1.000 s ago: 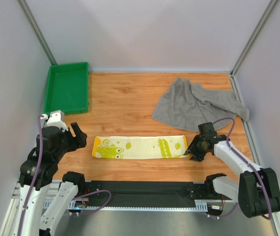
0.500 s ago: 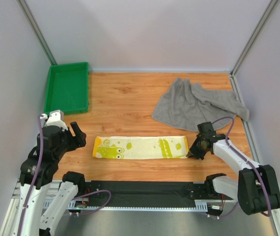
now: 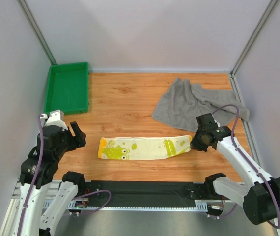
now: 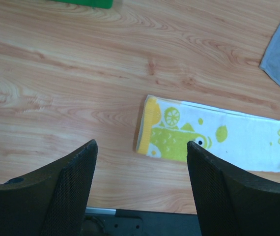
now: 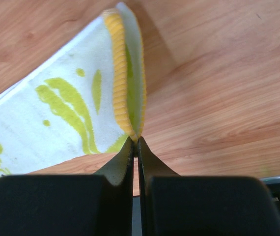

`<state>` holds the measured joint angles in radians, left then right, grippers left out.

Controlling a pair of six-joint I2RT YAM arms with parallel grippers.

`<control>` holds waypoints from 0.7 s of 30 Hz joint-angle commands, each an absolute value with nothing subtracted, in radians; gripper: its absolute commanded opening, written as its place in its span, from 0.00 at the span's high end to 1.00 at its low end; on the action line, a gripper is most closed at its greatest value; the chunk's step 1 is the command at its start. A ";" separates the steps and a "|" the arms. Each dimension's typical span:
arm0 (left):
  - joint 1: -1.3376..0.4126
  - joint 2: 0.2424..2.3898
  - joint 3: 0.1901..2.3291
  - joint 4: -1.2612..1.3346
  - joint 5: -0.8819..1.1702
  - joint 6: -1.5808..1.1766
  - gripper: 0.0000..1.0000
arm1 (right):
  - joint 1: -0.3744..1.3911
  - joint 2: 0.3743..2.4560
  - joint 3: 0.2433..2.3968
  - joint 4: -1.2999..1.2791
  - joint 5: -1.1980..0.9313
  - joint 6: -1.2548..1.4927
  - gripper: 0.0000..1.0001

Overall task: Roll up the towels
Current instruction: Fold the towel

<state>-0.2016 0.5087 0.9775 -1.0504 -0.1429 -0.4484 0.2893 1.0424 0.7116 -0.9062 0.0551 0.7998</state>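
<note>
The white-yellow printed towel (image 3: 142,148) lies folded in a long strip across the table's near middle. My right gripper (image 3: 195,143) is shut on its right end and holds that end lifted off the wood; in the right wrist view (image 5: 135,141) the yellow hem (image 5: 120,73) stands up from the closed fingertips. The grey towel (image 3: 194,105) lies crumpled at the back right. My left gripper (image 3: 79,134) is open and empty, raised left of the strip's left end, which shows in the left wrist view (image 4: 189,140) between its fingers (image 4: 73,172).
A green tray (image 3: 67,88) stands at the back left corner. White walls enclose the wooden table (image 3: 125,103) on three sides. A black rail (image 3: 140,189) runs along the near edge between the arm bases.
My right gripper has closed on the printed towel's right end, lifted it and pulled it right and back. The strip has shifted right and now lies slightly slanted. The left arm has not moved.
</note>
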 commanded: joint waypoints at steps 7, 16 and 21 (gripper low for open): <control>-0.199 0.500 0.965 -1.022 -0.190 -0.488 0.21 | 0.570 1.130 1.032 -0.991 0.214 0.850 1.00; -0.199 0.526 0.969 -1.035 -0.212 -0.499 0.22 | 0.847 1.388 1.279 -0.983 0.285 0.882 1.00; -0.199 0.508 0.968 -1.039 -0.225 -0.506 0.22 | 0.952 1.523 1.428 -0.986 0.296 0.885 1.00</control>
<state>-0.2016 0.5198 0.9634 -1.0512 -0.2024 -0.4942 0.9092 1.4773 1.3285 -0.9909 0.2462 0.8600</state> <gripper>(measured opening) 0.784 0.011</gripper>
